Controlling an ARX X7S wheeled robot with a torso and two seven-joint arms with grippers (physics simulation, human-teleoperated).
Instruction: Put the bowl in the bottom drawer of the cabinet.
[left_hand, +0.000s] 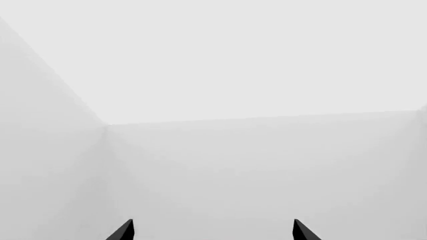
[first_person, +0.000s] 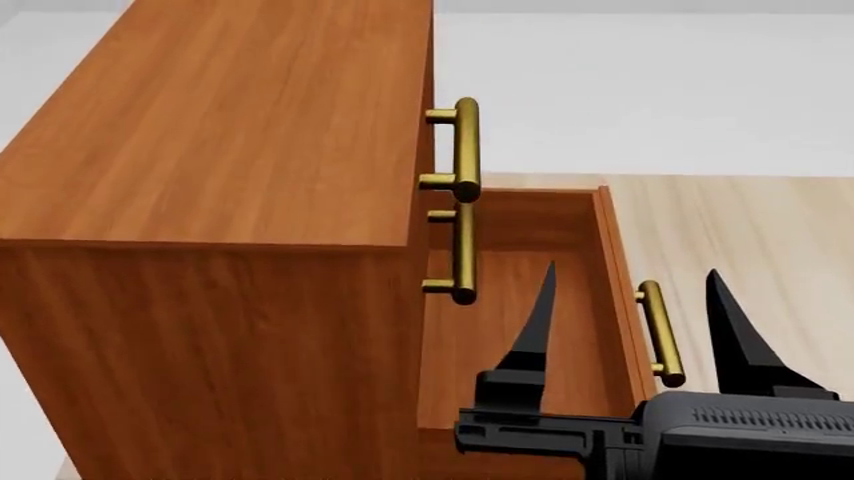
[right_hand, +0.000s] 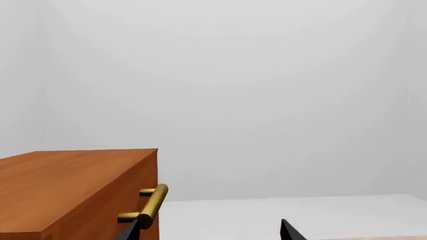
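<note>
— Where did the drawer (first_person: 534, 300) sit?
— Pulled out at the cabinet's (first_person: 227, 200) right, lowest, under two handles (first_person: 463, 150).
— And the gripper (first_person: 627, 320)?
— Above the drawer's front, fingers clear of its handle (first_person: 661, 335).

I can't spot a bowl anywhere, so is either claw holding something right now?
Nothing is held. The right gripper hangs open above the pulled-out drawer; the left gripper is open too.
</note>
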